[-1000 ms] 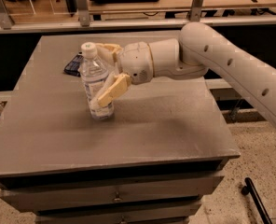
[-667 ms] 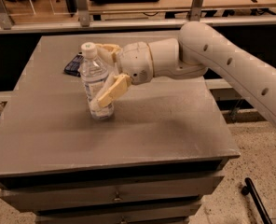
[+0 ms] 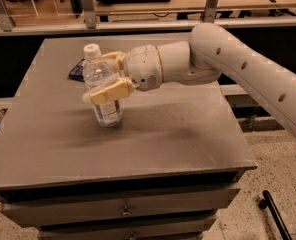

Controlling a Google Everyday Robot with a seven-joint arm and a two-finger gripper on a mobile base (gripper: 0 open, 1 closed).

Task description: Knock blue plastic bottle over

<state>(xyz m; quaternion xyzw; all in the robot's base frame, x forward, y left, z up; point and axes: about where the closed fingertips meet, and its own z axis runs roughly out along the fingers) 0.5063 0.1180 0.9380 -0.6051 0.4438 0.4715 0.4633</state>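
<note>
On the grey table [image 3: 178,134], the blue plastic bottle [image 3: 105,111] stands upright in the left half. Wide bare surface lies to its right and toward the front edge, with less room toward the left edge. The white arm [image 3: 248,69] reaches in from the bottle's right. The bottle's white cap is on; whether it holds liquid cannot be told. The gripper [image 3: 98,76] straddles the bottle with its fingers [image 3: 113,90] spread wide, one across the bottle's front and one behind. A dark packet [image 3: 77,70] lies just behind the bottle.

Probably a lab (railings [image 3: 88,6] behind): hand [image 3: 98,78] above gray drawer cabinet [image 3: 153,134].
</note>
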